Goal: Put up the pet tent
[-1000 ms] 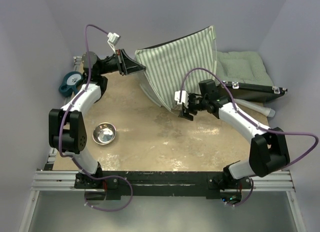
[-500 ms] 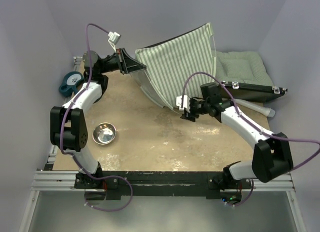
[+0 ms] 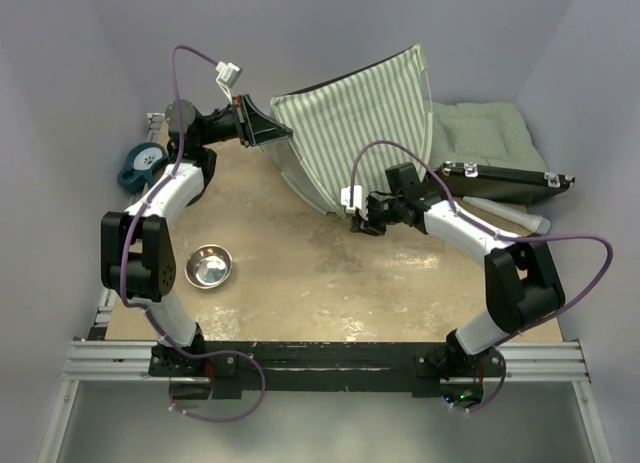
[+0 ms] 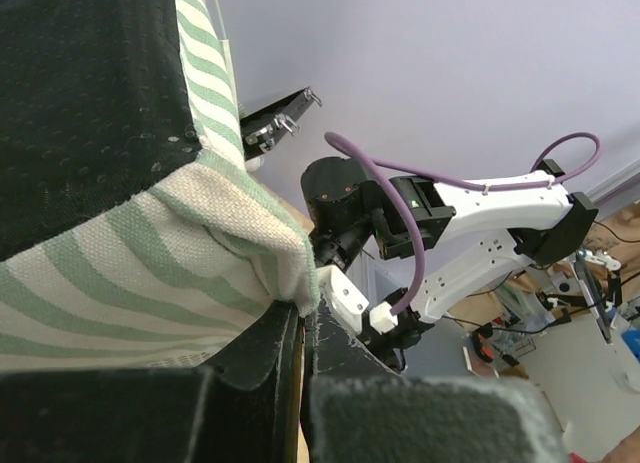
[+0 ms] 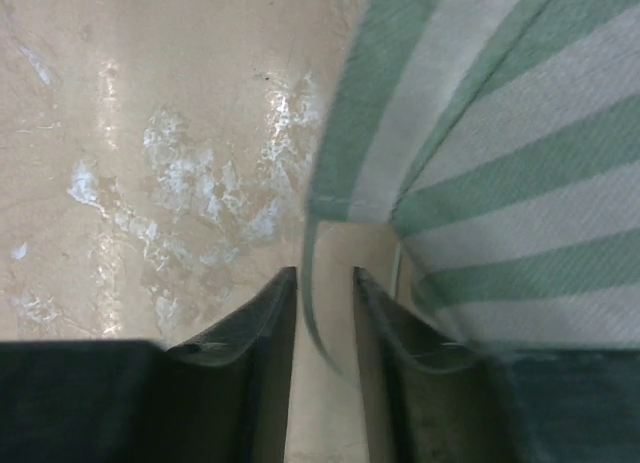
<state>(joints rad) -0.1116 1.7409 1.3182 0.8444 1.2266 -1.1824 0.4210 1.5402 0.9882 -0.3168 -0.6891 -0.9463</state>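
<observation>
the pet tent (image 3: 350, 133) stands tilted at the far middle of the table (image 3: 300, 293). the left gripper (image 3: 268, 133) pinches its left corner fabric. the right gripper (image 5: 325, 275) has its jaws slightly apart, with the tent's near hem between them.

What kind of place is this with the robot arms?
Probably a robot testing booth, not a home: plain purple walls box in a table, both arms are bolted to a metal rail, and a tent, bowl and cushion are laid out like props.
</observation>
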